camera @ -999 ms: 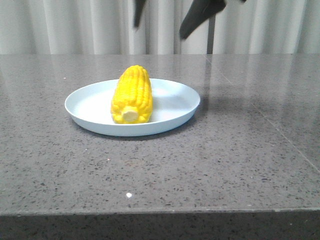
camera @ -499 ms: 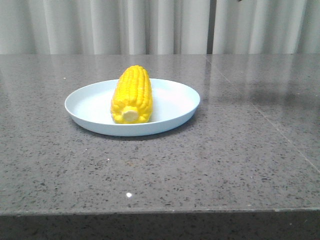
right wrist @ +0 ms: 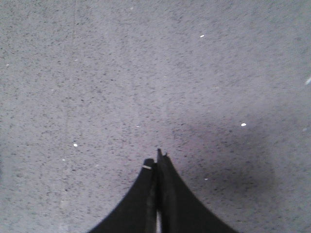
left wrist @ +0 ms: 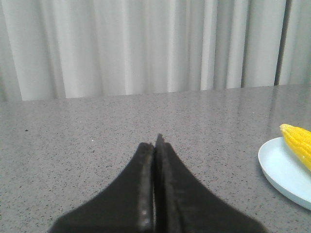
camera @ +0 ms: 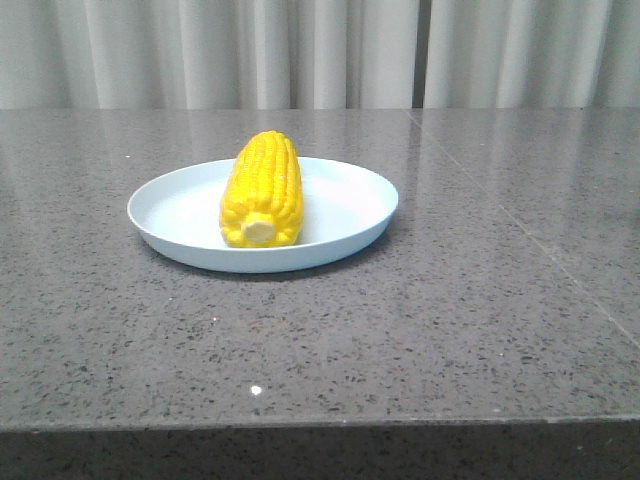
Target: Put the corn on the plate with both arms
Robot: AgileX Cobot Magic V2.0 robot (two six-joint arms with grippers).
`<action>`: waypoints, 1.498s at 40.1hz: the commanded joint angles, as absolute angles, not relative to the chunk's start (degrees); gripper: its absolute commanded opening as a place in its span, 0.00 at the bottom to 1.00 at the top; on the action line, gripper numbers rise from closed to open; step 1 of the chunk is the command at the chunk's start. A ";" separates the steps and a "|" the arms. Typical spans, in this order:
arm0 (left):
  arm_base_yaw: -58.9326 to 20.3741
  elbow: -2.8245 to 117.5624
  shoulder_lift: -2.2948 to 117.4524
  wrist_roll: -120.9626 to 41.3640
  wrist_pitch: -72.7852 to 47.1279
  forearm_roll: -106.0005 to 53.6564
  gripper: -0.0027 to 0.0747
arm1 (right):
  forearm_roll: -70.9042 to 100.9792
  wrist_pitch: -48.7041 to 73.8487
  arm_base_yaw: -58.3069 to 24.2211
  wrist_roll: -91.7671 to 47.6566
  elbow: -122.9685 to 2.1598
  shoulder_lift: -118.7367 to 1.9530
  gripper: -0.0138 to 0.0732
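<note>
The yellow corn (camera: 263,188) lies on the pale blue plate (camera: 345,205) left of the table's middle, its pale stub end toward the camera. No gripper shows in the front view. In the left wrist view my left gripper (left wrist: 155,143) is shut and empty over bare table; the plate's rim (left wrist: 277,167) and the corn's tapered tip (left wrist: 297,141) show at the edge, well apart from it. In the right wrist view my right gripper (right wrist: 156,159) is shut and empty above bare table, with neither corn nor plate in sight.
The grey speckled stone table (camera: 450,300) runs to a front edge near the camera. A pale curtain (camera: 320,50) hangs behind the table. A seam (camera: 520,230) crosses the tabletop on the right.
The dark gripper parts at the top of the front view one second ago have gone off to the right, out of sight. The corn and plate have stayed put.
</note>
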State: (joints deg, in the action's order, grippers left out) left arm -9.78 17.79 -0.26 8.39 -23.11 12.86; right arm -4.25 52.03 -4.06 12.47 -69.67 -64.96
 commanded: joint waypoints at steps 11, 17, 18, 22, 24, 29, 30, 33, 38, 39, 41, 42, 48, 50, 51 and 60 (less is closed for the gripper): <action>-9.66 19.35 -1.35 8.90 -18.11 13.16 0.01 | -5.80 28.87 -3.62 10.77 -41.40 -38.37 0.03; -9.66 19.35 -1.35 8.90 -18.11 13.16 0.01 | -5.93 26.49 -3.62 10.77 -30.32 -25.57 0.03; -9.66 19.35 -1.35 8.90 -18.11 13.16 0.01 | -5.93 26.49 -3.62 10.77 -28.74 -23.79 0.03; -9.66 19.35 -1.35 8.90 -18.11 13.16 0.01 | -6.31 26.54 -3.62 10.77 -24.43 -15.79 0.03; -9.66 19.35 -1.35 8.90 -18.11 13.16 0.01 | -6.34 26.28 -3.62 10.77 -23.01 -12.29 0.03; -9.66 19.35 -1.35 8.90 -18.11 13.16 0.01 | -6.34 24.26 -3.62 10.77 -22.36 -7.44 0.03; -9.66 19.35 -1.35 8.90 -18.11 13.16 0.01 | -6.34 24.19 -3.62 10.77 -22.36 -7.03 0.03; -9.66 19.35 -1.35 8.90 -18.11 13.16 0.01 | -6.34 24.14 -3.62 10.77 -22.36 -6.81 0.03; -9.66 19.35 -1.35 8.90 -18.11 13.16 0.01 | -6.34 24.19 -3.62 10.77 -22.36 -6.80 0.03; -9.66 19.35 -1.35 8.90 -18.11 13.16 0.01 | -6.34 24.19 -3.62 10.77 -22.36 -6.80 0.03; -9.66 19.35 -1.35 8.90 -18.11 13.16 0.01 | -6.34 24.19 -3.62 10.77 -22.36 -6.80 0.03; -9.66 19.35 -1.35 8.90 -18.11 13.16 0.01 | -6.34 24.19 -3.62 10.77 -22.36 -6.80 0.03; -9.66 19.35 -1.35 8.90 -18.11 13.16 0.01 | -6.34 24.19 -3.62 10.77 -22.36 -6.80 0.03; -9.66 19.35 -1.35 8.90 -18.11 13.16 0.01 | -6.34 24.19 -3.62 10.77 -22.36 -6.80 0.03; -9.66 19.35 -1.35 8.90 -18.11 13.16 0.01 | -6.34 24.19 -3.62 10.77 -22.36 -6.80 0.03; -9.66 19.35 -1.35 8.90 -18.11 13.16 0.01 | -6.34 24.19 -3.62 10.77 -22.36 -6.80 0.03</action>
State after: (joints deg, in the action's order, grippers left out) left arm -9.78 17.79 -0.26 8.39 -23.11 12.86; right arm -5.12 29.11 -4.06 11.35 -21.08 -6.12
